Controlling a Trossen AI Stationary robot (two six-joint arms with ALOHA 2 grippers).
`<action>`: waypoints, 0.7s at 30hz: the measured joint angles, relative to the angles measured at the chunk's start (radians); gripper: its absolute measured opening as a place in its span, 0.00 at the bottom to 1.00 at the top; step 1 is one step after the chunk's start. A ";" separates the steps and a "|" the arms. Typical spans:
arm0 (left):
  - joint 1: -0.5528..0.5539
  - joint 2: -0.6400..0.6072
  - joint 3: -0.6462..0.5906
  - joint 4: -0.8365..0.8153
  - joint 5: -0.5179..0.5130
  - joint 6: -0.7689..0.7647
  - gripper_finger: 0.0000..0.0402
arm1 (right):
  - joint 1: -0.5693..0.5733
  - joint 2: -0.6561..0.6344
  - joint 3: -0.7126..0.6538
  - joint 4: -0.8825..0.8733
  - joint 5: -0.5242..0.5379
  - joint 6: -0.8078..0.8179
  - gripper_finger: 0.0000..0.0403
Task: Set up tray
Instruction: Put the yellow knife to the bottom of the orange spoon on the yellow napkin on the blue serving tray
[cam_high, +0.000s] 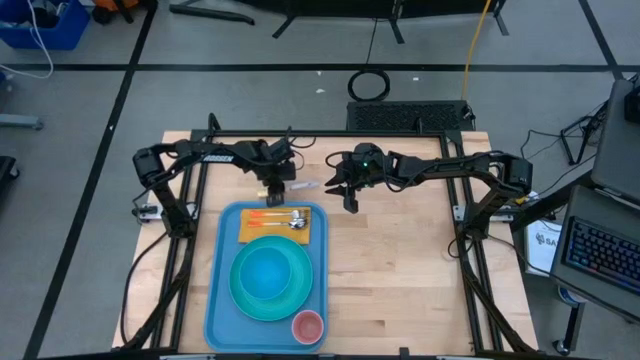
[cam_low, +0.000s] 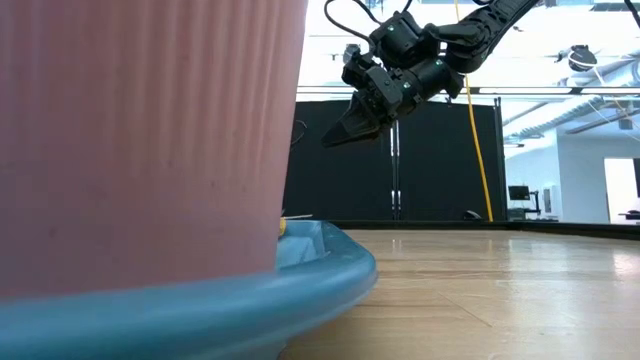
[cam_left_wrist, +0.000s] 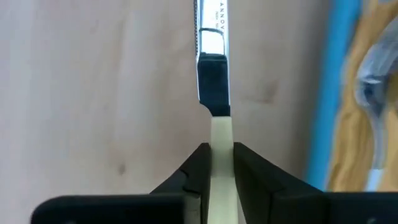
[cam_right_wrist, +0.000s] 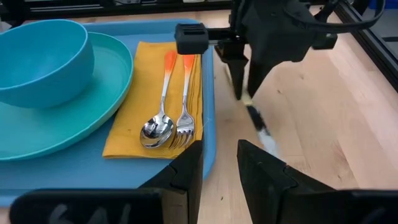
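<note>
From above, the tray (cam_high: 222, 300) sits at 7 o'clock on the wooden surface (cam_high: 400, 270), carrying a yellow napkin (cam_high: 252, 232) with spoon and fork, a turquoise plate (cam_high: 252, 302), a blue bowl (cam_high: 268, 274) and a pink cup (cam_high: 307, 326). The left tool (cam_high: 275, 190) is just off the tray's far edge at 12 o'clock, clamped on a knife (cam_high: 303, 186). The right tool (cam_high: 349, 200) hangs near it, toward 3 o'clock.

Down low, the pink cup (cam_low: 140, 140) fills the near side, the tray rim (cam_low: 300, 290) under it; the right tool (cam_low: 335, 138) floats high above the surface.

Left wrist: fingers (cam_left_wrist: 249, 174) pinch the knife's pale handle (cam_left_wrist: 221, 155), blade held above the surface.

Right wrist: the right tool (cam_right_wrist: 221, 165) is parted, empty; spoon (cam_right_wrist: 158, 127) and fork (cam_right_wrist: 185, 127) side by side on the napkin.
</note>
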 joint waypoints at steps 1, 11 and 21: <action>-0.006 0.000 0.000 0.010 0.008 0.001 0.14 | 0.000 0.000 0.000 0.000 0.000 0.000 0.23; -0.050 -0.002 0.000 0.093 -0.051 0.007 0.15 | 0.000 0.000 0.000 0.000 0.000 0.000 0.23; -0.063 -0.003 0.000 0.152 -0.055 0.001 0.12 | 0.002 0.000 0.000 0.003 0.000 0.004 0.23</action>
